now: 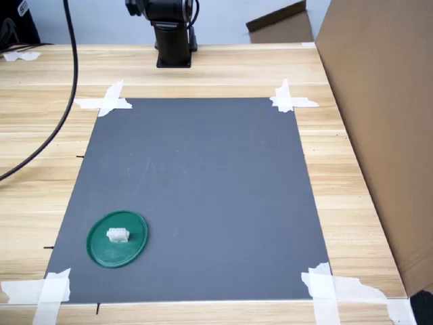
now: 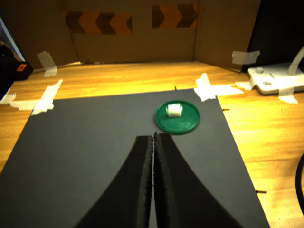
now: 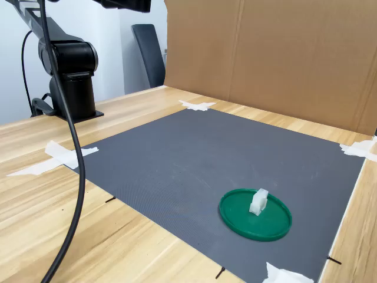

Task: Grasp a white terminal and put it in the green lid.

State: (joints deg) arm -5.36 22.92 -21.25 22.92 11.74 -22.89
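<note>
White terminal (image 1: pixel 118 235) lies inside the green lid (image 1: pixel 101 252) on the grey mat (image 1: pixel 203 183); we see our gripper (image 2: pixel 153 137) fingers pressed together, holding nothing.

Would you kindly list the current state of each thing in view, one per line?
Terminal: resting inside the lid, not held.
Lid: flat on the mat, rim up, holding the terminal.
Gripper: shut, empty, clear of the lid.
Mat: flat, taped at its corners.

Small white terminal (image 1: pixel 118 235) inside flat round green lid (image 1: pixel 101 252), near centre
</note>
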